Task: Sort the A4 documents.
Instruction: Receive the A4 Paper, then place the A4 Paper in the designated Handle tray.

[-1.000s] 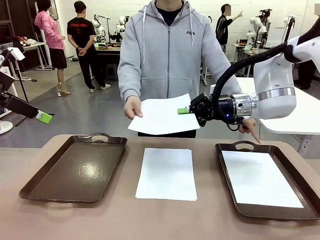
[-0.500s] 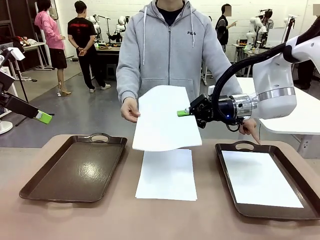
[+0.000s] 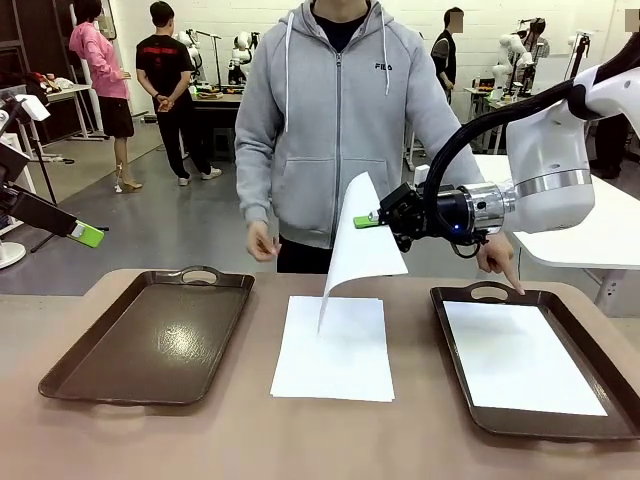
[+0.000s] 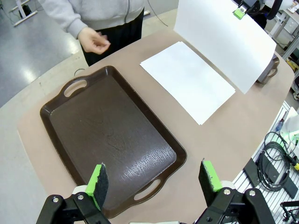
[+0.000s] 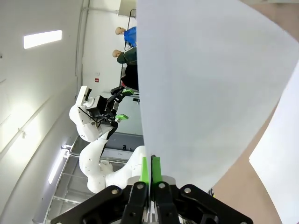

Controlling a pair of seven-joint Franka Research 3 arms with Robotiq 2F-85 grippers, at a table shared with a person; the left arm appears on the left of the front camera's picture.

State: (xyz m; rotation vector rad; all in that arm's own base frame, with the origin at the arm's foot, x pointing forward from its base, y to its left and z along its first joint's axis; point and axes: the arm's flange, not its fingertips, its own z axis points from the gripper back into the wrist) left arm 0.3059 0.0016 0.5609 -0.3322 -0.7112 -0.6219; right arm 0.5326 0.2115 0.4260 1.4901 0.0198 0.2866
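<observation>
The tan tabletop (image 3: 250,440) held a left dark brown handled tray (image 3: 150,340) and a right dark brown handled tray (image 3: 550,425), with a white A4 paper sheet (image 3: 520,355) lying inside the right one. A second white sheet (image 3: 335,355) lay flat between them. A third white sheet (image 3: 355,250) hung curled, pinched in the right end effector (image 3: 368,221). The left end effector (image 4: 154,178) gaped wide above the left tray.

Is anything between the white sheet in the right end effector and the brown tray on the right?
Only the person's hand, pointing at the far handle of the dark brown plastic tray. Otherwise nothing visible blocks the thin white paper sheet pinched by the right end effector.
</observation>
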